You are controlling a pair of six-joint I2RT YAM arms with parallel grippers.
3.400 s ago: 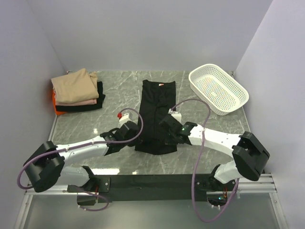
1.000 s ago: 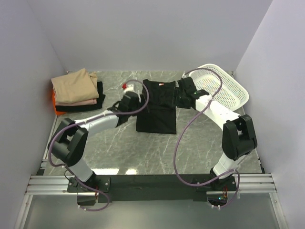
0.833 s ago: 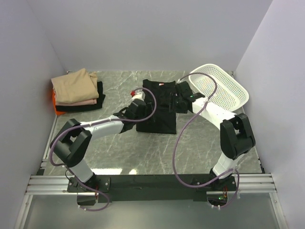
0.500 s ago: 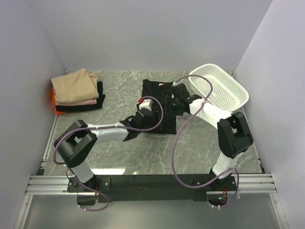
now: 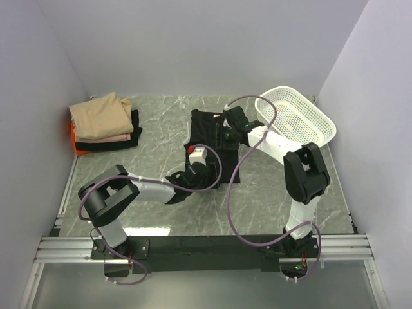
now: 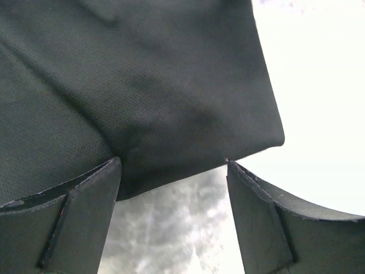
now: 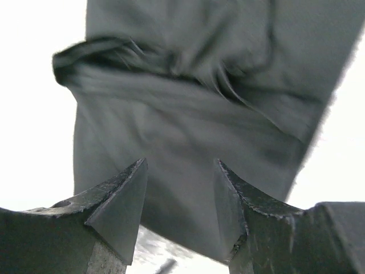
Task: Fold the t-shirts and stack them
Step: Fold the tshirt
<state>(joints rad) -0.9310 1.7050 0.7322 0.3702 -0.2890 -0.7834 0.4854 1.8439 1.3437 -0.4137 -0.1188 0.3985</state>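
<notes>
The t-shirt (image 5: 205, 132) is black, the table (image 5: 270, 187) grey with white veins, the basket (image 5: 302, 147) white, the folded tee (image 5: 100, 116) tan.

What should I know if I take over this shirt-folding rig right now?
Left hand: open, at the near corner of the black shirt, gripping nothing.
Right hand: open, low over the shirt's far part, gripping nothing.
Things: the black shirt lies in the middle of the table; the stack of folded shirts sits far left; the basket far right.
Done: the shirt is a narrow rectangle, its near end folded up over the middle.
Left: probably tidy or fold once more, then carry it onto the stack.
</notes>
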